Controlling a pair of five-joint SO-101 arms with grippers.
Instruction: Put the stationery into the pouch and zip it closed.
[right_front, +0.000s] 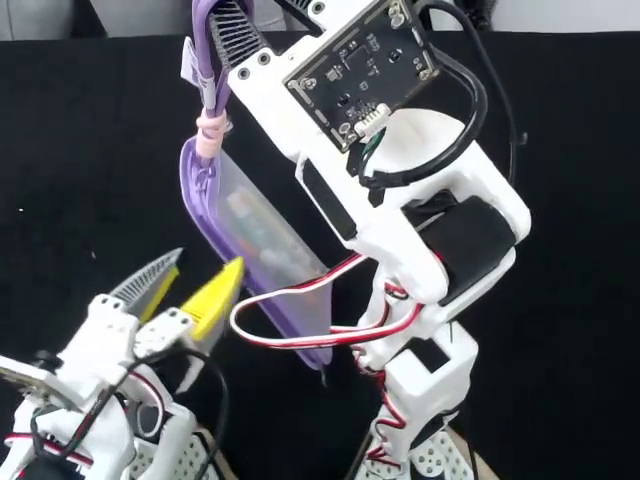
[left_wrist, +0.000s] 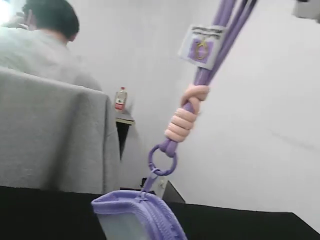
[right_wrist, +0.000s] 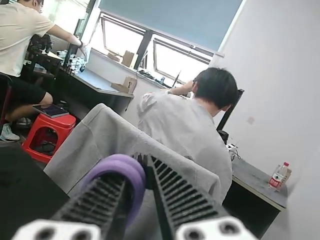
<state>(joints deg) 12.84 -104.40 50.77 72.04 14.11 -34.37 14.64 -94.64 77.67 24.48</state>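
One end effector (right_front: 225, 30), raised high, pinches the pouch strap (right_front: 207, 75).

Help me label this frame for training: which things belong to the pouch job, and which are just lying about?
Job:
- pouch, hung by its strap from the right gripper
- stationery inside it
- zip ring
- left gripper, open beside the pouch

Lying about:
- bottle on a desk
- red stool
- grey-covered chair

free: black table (right_front: 80, 150), high-view left of hanging pouch (right_front: 250, 245) | blocked: right arm (right_front: 420, 210) and looped wires (right_front: 285, 292) against pouch's other side | above: strap (right_front: 208, 70) clamped in right gripper (right_wrist: 144, 175) | below: gap probably narrow
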